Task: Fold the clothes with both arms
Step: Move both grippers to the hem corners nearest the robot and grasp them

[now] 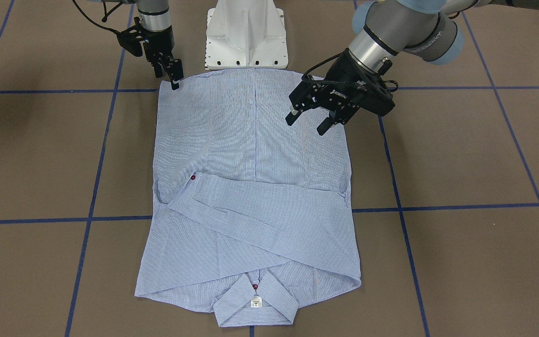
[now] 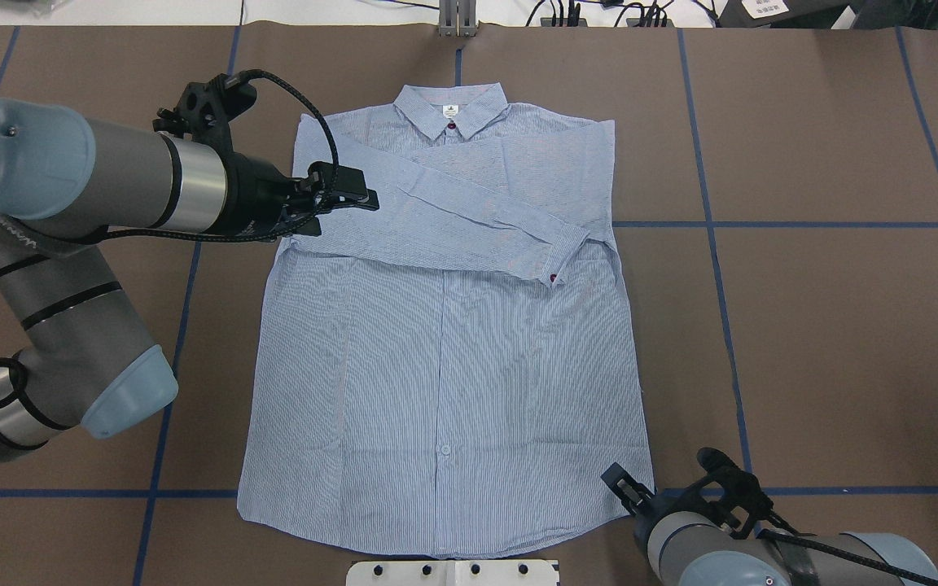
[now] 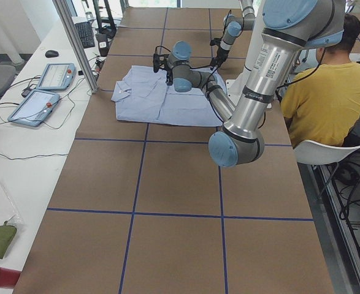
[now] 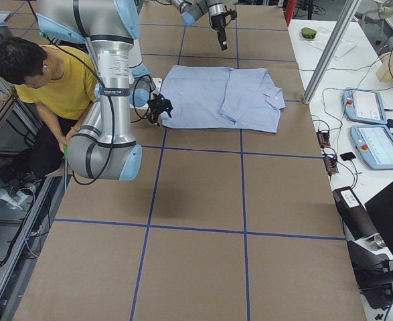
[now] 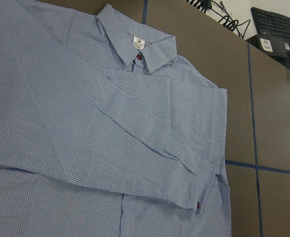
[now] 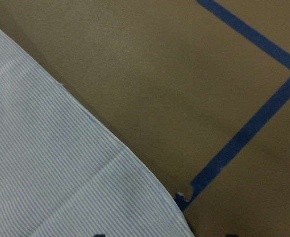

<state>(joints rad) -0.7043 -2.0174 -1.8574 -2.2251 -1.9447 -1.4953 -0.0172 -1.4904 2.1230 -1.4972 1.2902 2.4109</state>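
Striped blue-white shirt (image 1: 232, 140) lies flat, front up, on the brown table (image 1: 461, 154), with 2 sleeves folded across the chest. Left gripper (image 1: 306, 124) hovers above the shirt's side, jaws spread, holding nothing. Right gripper (image 1: 166, 78) is at 1 hem corner, jaws apart, contact unclear.

Your work surface is a broad table (image 3: 180, 245) covered in matte brown and marked into large squares by blue tape lines (image 1: 438, 207). The light on it is even, with only soft shadows. Along one long side runs a white bench (image 3: 20, 184) carrying two control tablets (image 3: 56, 76), a keyboard (image 3: 85, 35), a mouse (image 3: 51, 53) and loose cables, with a metal post (image 3: 78, 46) rising where bench meets table. A white chair (image 3: 324, 152) sits at the opposite side.
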